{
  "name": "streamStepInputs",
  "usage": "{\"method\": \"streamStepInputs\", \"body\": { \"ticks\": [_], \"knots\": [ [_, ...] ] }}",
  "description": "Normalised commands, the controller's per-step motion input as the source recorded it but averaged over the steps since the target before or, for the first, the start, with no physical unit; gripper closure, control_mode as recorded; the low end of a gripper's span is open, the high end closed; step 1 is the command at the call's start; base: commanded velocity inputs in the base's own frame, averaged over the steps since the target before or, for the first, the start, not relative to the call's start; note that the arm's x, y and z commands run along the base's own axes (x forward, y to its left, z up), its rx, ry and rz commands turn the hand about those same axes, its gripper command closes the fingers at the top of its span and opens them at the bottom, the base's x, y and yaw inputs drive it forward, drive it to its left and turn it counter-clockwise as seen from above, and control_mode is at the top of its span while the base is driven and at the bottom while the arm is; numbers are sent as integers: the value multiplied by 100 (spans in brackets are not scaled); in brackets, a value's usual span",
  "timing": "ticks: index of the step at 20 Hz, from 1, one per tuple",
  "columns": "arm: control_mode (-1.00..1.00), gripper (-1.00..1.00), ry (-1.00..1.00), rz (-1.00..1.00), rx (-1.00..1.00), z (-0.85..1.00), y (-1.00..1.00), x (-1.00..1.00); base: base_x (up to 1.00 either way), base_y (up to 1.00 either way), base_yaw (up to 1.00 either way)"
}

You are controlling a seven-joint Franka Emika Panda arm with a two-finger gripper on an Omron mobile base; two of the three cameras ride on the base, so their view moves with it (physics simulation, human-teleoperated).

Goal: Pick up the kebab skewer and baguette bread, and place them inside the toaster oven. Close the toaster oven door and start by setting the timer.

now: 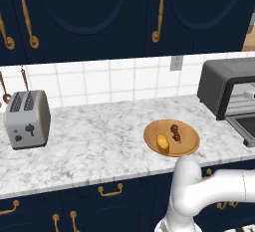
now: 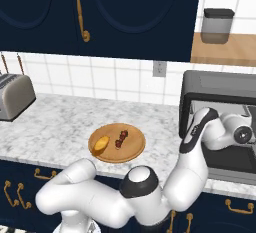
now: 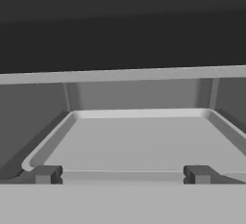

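The kebab skewer [image 1: 176, 132] [image 2: 121, 138] and the stubby golden baguette bread [image 1: 162, 143] [image 2: 101, 143] lie side by side on a round wooden plate [image 1: 189, 144] [image 2: 132, 149] on the marble counter. To their right stands the dark grey toaster oven [image 1: 224, 84] [image 2: 220, 84], its door [image 1: 246, 126] [image 2: 232, 164] folded down flat. My arm reaches across to the oven's mouth, well away from the plate. In the hand view my gripper [image 3: 123, 175] is open and empty. It looks straight into the oven at a grey tray [image 3: 139, 136].
A silver two-slot toaster [image 1: 27, 119] [image 2: 12, 96] stands at the counter's left end. Dark blue cabinets hang above. A grey canister [image 2: 217, 25] sits on a wooden shelf over the oven. Bare marble lies between toaster and plate.
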Motion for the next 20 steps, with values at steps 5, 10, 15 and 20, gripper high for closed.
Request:
{"method": "streamStepInputs", "body": {
  "ticks": [5,10,15,20],
  "knots": [
    [-100,-100,0,0,0,0,-5,25,0,0,0],
    [-100,-100,2,0,0,-21,-1,21,0,0,0],
    [-100,-100,2,0,0,-10,-7,15,0,0,0],
    [-100,-100,2,0,0,0,-4,20,0,0,0]
  ]
}}
